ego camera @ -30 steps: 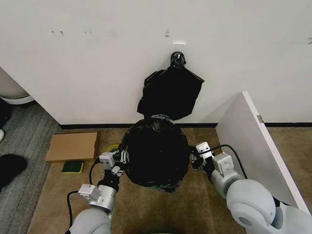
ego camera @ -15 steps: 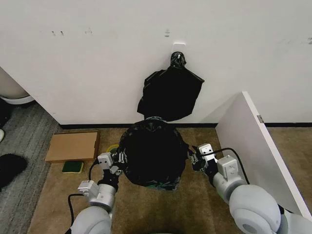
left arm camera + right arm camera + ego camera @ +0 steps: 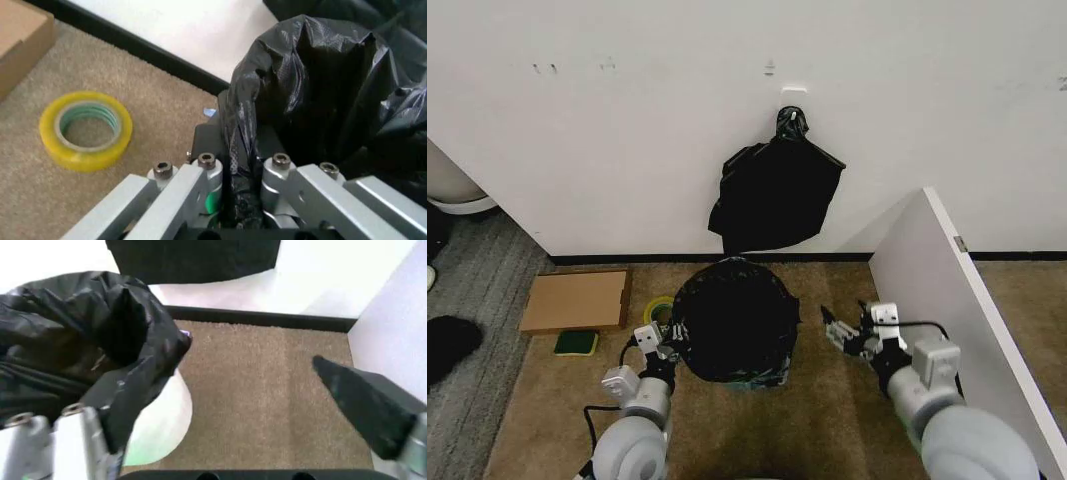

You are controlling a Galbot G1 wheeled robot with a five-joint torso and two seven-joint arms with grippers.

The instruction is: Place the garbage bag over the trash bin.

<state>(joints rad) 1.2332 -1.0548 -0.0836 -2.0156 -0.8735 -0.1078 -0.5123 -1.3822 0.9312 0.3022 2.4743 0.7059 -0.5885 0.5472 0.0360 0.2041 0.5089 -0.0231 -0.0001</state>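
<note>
Even bright light; wrist views softly blurred.

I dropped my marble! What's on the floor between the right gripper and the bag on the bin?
Bare brown carpet, seen in the head view, separates the right gripper from the garbage bag.

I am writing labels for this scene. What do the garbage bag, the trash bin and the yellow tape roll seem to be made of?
The garbage bag: thin black plastic film, glossy, judged by its crinkles and sheen.
The trash bin: probably smooth white hard plastic; only a curved pale wall shows below the bag.
The yellow tape roll: likely wound translucent yellow adhesive tape; the layered turns show, and the inside looks greenish.
</note>
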